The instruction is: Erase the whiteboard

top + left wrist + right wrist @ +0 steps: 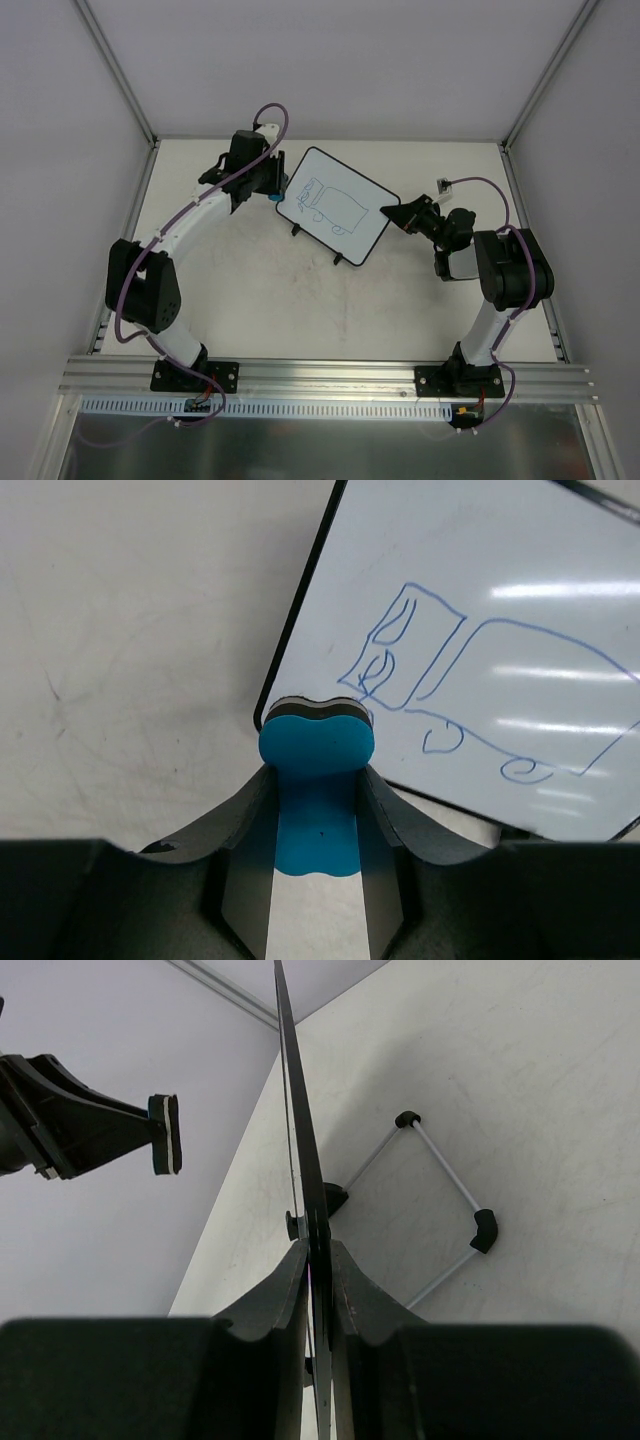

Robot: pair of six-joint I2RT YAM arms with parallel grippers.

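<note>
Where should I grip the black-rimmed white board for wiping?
Take the white black-rimmed board by its thin right edge, edge-on from the right, as the right pincer clamps it. The panel is slim enough for narrow jaws, and that leaves its scribbled face clear for the blue eraser block in the left pincer.

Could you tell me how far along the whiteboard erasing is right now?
Done: the right gripper clamps the whiteboard by its edge, and the left gripper grips the blue eraser. In hand: the eraser sits by the board's corner, next to the drawing; contact is unclear. Left: the blue drawing looks whole, so all the wiping remains.
</note>
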